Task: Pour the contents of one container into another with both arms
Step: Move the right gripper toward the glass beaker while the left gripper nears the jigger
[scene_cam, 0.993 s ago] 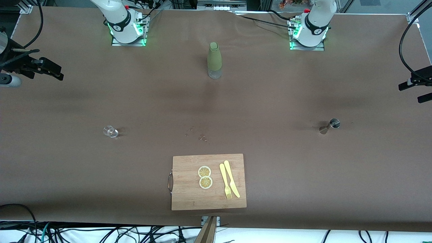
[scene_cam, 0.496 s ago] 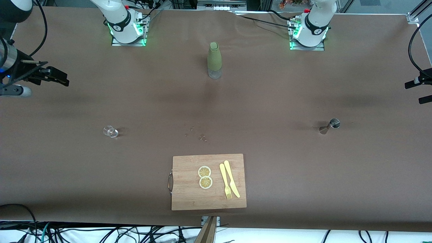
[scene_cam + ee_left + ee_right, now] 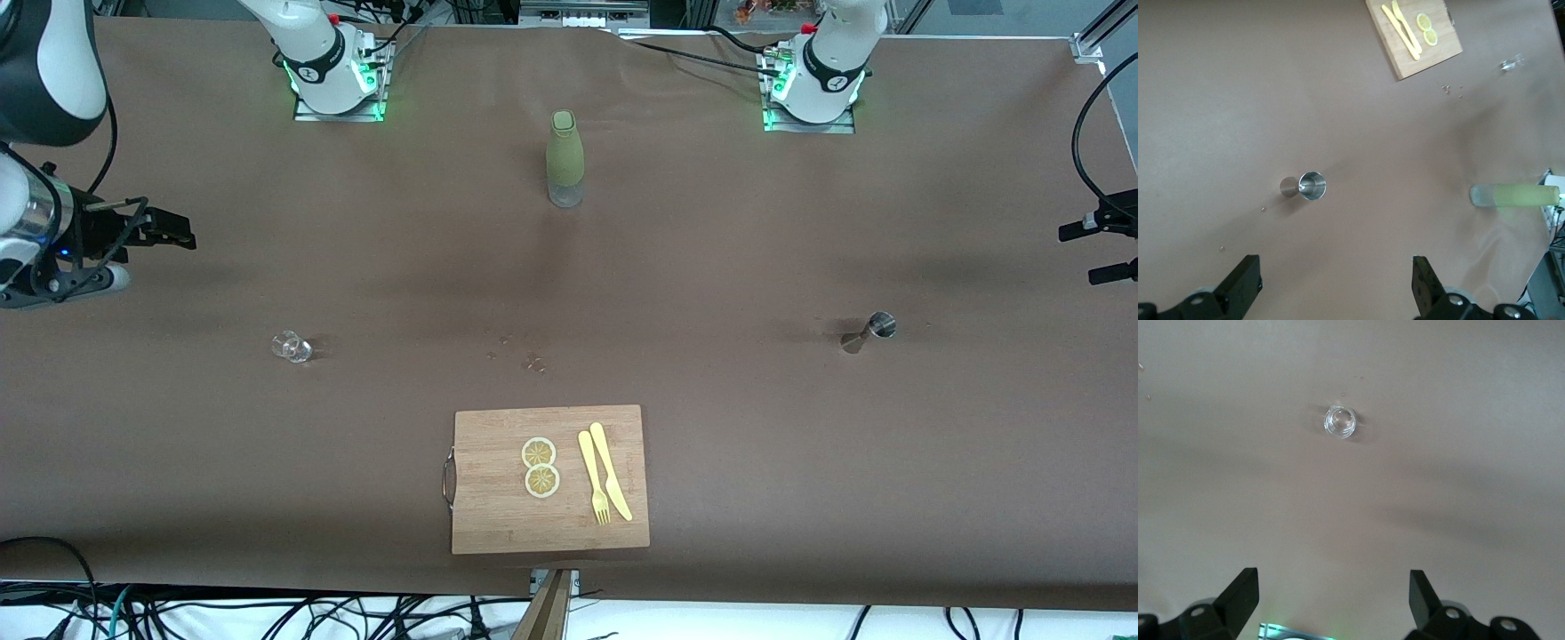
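A small clear glass [image 3: 292, 347] [image 3: 1340, 422] stands toward the right arm's end of the table. A steel jigger [image 3: 876, 327] [image 3: 1308, 186] stands toward the left arm's end. My right gripper [image 3: 176, 229] [image 3: 1331, 600] hangs open and empty over bare table near that end's edge, apart from the glass. Over the table's edge at the left arm's end, my left gripper [image 3: 1095, 252] [image 3: 1336, 287] is also open and empty, apart from the jigger. A tall green bottle [image 3: 564, 158] [image 3: 1515, 195] stands upright between the two bases.
A wooden cutting board [image 3: 498, 516] [image 3: 1441, 43] near the front edge carries two lemon slices [image 3: 540, 467], a yellow fork [image 3: 593, 489] and a yellow knife [image 3: 612, 484]. A few small crumbs [image 3: 533, 361] lie mid-table. Cables hang at both ends.
My right gripper has come in over the table from its end edge, closer to the glass. The left gripper has shifted slightly at its edge. The objects have not moved.
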